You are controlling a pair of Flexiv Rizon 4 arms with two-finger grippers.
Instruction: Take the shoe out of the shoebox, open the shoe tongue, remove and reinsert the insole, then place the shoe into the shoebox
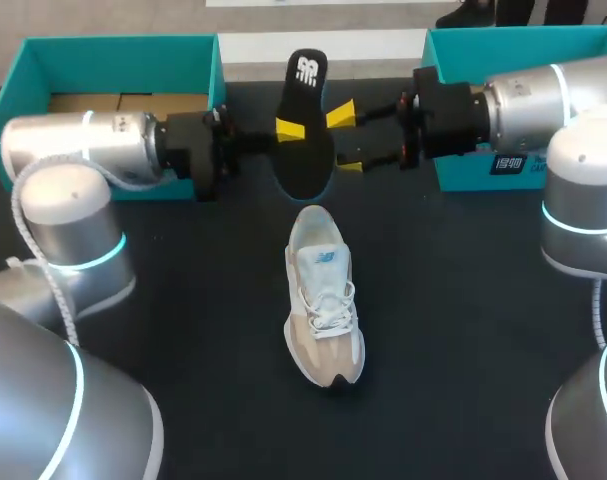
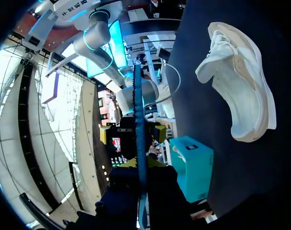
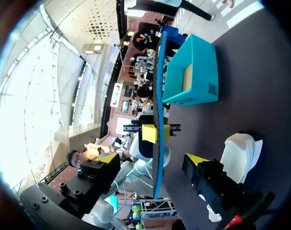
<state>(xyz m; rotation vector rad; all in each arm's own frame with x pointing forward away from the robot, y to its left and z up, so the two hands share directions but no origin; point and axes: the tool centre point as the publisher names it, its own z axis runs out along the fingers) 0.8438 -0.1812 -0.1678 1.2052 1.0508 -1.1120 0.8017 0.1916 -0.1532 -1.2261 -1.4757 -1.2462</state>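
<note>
Insole hangs above the far middle of the table, clamped in the left gripper. The right gripper stands wide about its right edge, seemingly not touching. It looks light, thin and floppy, so a mid-length hold should limit drooping. The shoe lies nearer, laces up.

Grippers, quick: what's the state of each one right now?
Left gripper: shut on the insole.
Right gripper: open, one finger on each side of the insole, not touching it.
</note>
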